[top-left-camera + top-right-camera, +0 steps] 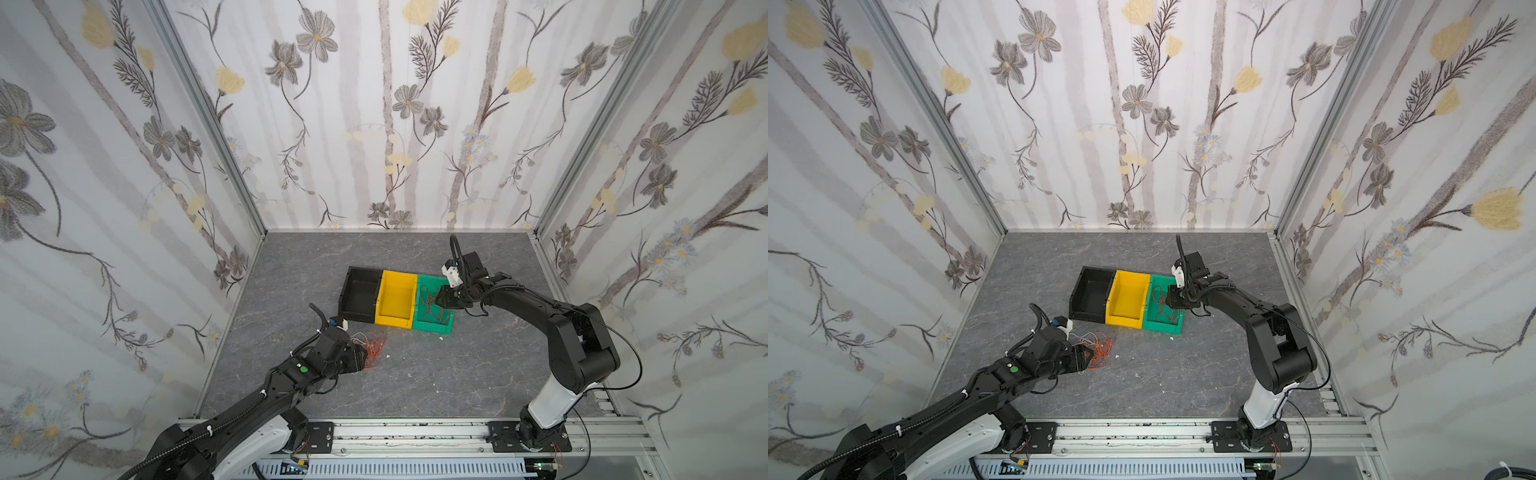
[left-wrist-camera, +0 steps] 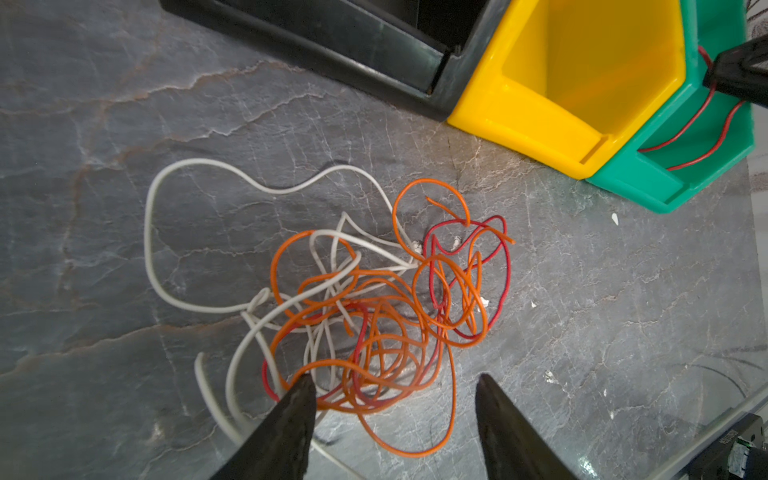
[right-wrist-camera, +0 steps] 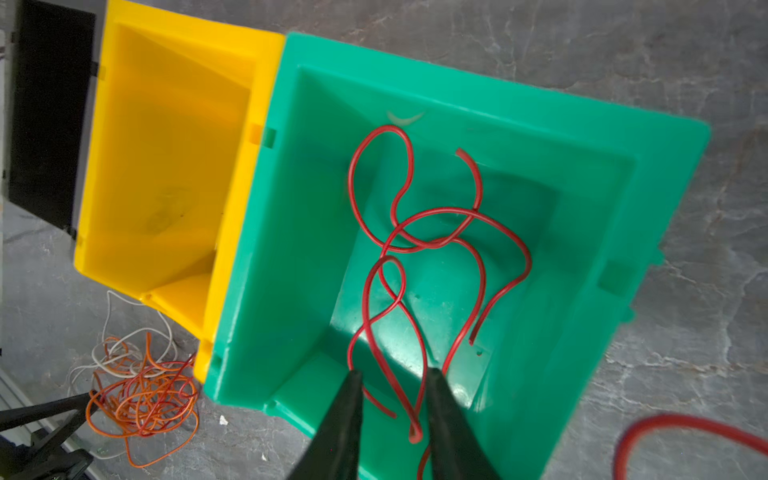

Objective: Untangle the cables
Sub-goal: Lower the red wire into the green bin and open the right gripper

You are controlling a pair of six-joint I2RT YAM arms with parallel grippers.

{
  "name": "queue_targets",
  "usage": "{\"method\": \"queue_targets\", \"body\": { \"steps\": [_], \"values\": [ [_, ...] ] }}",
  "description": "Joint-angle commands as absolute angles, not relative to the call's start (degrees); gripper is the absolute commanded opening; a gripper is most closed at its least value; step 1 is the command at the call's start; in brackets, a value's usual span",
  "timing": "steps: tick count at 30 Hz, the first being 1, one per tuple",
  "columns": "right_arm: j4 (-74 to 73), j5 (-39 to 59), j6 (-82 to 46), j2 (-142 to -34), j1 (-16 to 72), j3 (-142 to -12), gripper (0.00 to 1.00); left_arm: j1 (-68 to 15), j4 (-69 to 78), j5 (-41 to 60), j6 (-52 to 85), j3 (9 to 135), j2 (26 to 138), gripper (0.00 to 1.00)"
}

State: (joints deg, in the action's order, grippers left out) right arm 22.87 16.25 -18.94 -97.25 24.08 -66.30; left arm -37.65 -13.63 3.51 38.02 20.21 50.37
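**Grey marbled bench [image 1: 415, 386], flowered walls [image 1: 353, 104]: cables in two lots**

Left gripper [image 2: 395, 380]: fingers spread at the edge of the tangled cables [image 2: 374, 311], a roundish heap with no clear long axis, left of bench centre. Right gripper [image 3: 395, 374]: fingers parted, a red cable [image 3: 415, 232] unpinched between them, looped lengthwise in the green bin [image 3: 316, 124] at bench centre.

floor [image 1: 415, 374]: grey marbled slab | walls [image 1: 357, 83]: floral wallpaper, grey and yellow blooms, behind and flanking floor | rail [image 1: 415, 433]: aluminium, along floor's near edge | light: even, soft
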Motion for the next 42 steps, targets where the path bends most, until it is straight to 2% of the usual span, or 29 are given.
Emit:
{"method": "queue_targets", "body": {
  "steps": [1, 7, 14, 19, 23, 27, 30, 34, 39, 42],
  "values": [
    [24.5, 16.0, -18.0, -94.9, 24.4, -67.5, 0.36, -37.5, -12.3, 3.6, 39.0, 20.0, 50.2, 0.62],
    [27.0, 13.9, -17.7, -89.1, 24.5, -67.5, 0.46, -37.6, -12.0, 3.8, 39.1, 20.1, 50.3, 0.63],
    [26.9, 10.9, -22.5, -83.7, 21.7, -62.5, 0.66, -37.6, -11.4, 4.0, 39.0, 20.3, 50.9, 0.63],
    [21.7, 11.7, -27.7, -83.6, 18.1, -57.7, 0.65, -37.5, -10.5, 4.5, 39.2, 20.3, 51.6, 0.63],
    [15.0, 13.9, -31.8, -84.5, 14.3, -54.1, 0.59, -37.6, -10.4, 4.7, 39.2, 20.3, 51.7, 0.63],
    [13.4, 13.8, -32.5, -88.0, 13.4, -55.3, 0.55, -37.5, -10.3, 4.7, 39.2, 20.4, 51.9, 0.63],
    [12.0, 13.7, -33.0, -91.0, 13.1, -56.3, 0.48, -37.6, -10.1, 4.7, 39.3, 20.4, 52.2, 0.63],
    [11.4, 13.2, -32.7, -94.7, 13.2, -57.8, 0.34, -37.6, -10.1, 4.7, 39.3, 20.4, 52.3, 0.63],
    [11.6, 11.4, -31.7, -93.8, 14.6, -58.3, 0.13, -37.6, -10.0, 4.5, 39.4, 20.2, 52.3, 0.63],
    [13.7, 9.1, -30.4, -93.4, 16.2, -59.7, 0.06, -37.6, -9.6, 4.5, 39.4, 20.1, 52.4, 0.63]
  ]
}}
